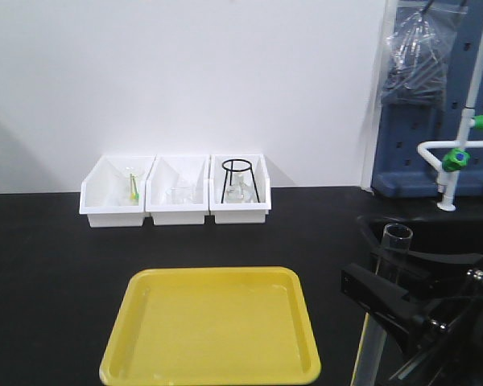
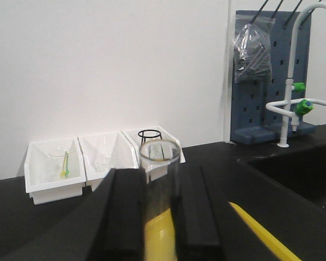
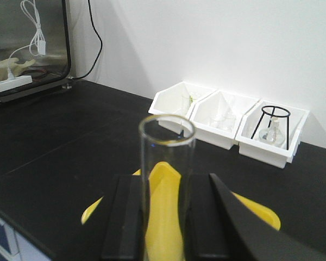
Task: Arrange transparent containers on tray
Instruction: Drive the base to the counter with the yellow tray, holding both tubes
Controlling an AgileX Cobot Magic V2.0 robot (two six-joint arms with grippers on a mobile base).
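Right gripper [image 1: 384,278] clamped on upright glass tube [image 1: 397,241], 3 o'clock of yellow tray [image 1: 213,273]; left gripper [image 2: 160,217] clamped on second tube [image 2: 160,163]; white bins [image 1: 177,212] at 12 o'clock.

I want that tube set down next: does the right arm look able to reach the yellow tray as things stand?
Probably yes. The right gripper holds a test tube upright, and the yellow tray lies close beside it, with nothing seen between them.
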